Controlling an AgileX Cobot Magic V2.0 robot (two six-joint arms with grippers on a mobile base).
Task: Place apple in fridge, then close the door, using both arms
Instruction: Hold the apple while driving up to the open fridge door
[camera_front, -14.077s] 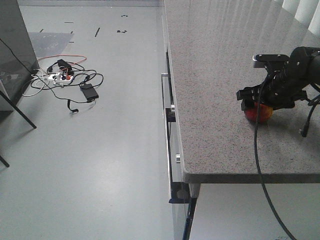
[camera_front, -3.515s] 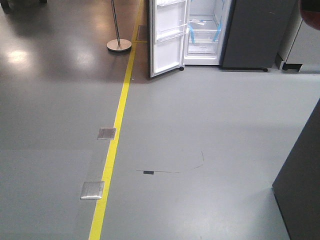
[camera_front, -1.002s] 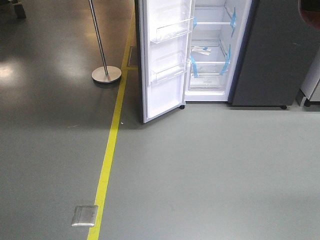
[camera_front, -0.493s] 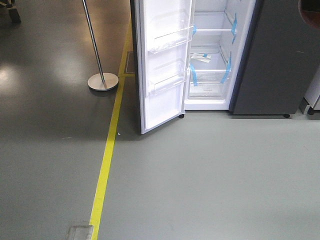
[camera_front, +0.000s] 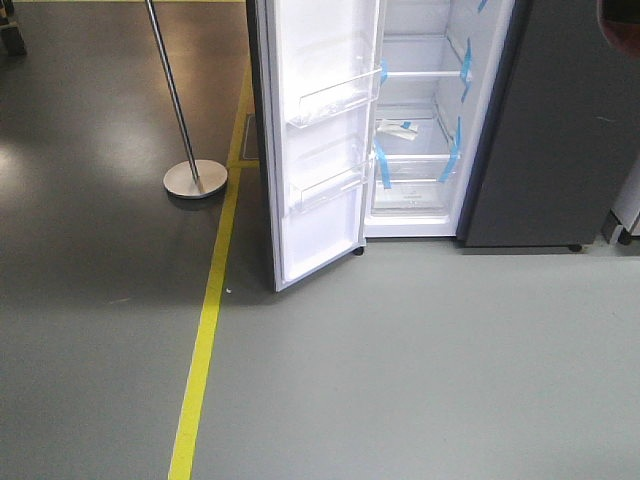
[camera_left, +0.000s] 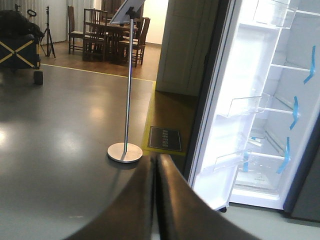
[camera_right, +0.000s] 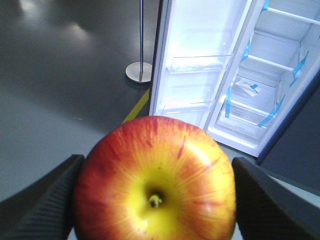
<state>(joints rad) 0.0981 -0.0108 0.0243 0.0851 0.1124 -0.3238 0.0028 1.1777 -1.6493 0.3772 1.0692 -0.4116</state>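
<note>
The right gripper (camera_right: 155, 210) clamps the shiny red-yellow apple (camera_right: 155, 175), facing the far white-lined fridge (camera_front: 425, 120); the closed, empty left gripper (camera_left: 155, 170) is free for its swung-open door (camera_front: 315, 200).

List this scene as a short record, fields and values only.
apple: gripped by right gripper, stem end facing the wrist camera
left gripper: shut, nothing in it
fridge: ahead, white inside, blue tape strips on the shelves
door: wide open, on the fridge's left
cabinet: dark grey, right of the fridge
floor: yellow line; post stand left of the door
</note>
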